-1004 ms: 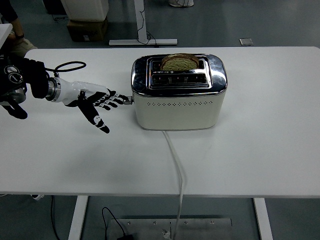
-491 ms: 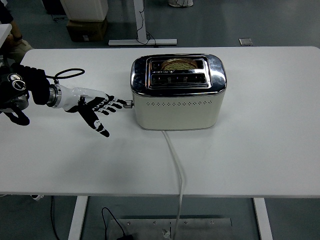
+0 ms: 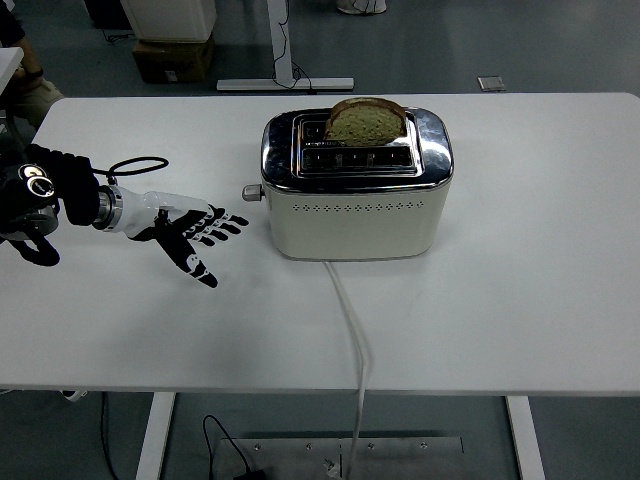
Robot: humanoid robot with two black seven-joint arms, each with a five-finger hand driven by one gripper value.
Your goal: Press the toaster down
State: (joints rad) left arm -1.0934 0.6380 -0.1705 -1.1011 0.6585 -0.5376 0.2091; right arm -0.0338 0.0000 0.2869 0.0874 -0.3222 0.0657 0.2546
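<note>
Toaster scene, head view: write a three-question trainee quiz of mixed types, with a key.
1. True or false: the left hand is touching the toaster's lever knob.
2. Multiple choice: the bread slice sits in which slot of the toaster? A) the slot farther from the camera B) the slot nearer the camera C) it lies on the table
3. Fill in: the white power cord runs from the toaster's front toward the table's ____ edge.

Key: 1 false, there is a gap and the fingers are spread open; 2 A, standing well above the slot; 3 near.

Black-and-white left hand [image 3: 185, 232], looped cable [image 3: 135, 163]
</note>
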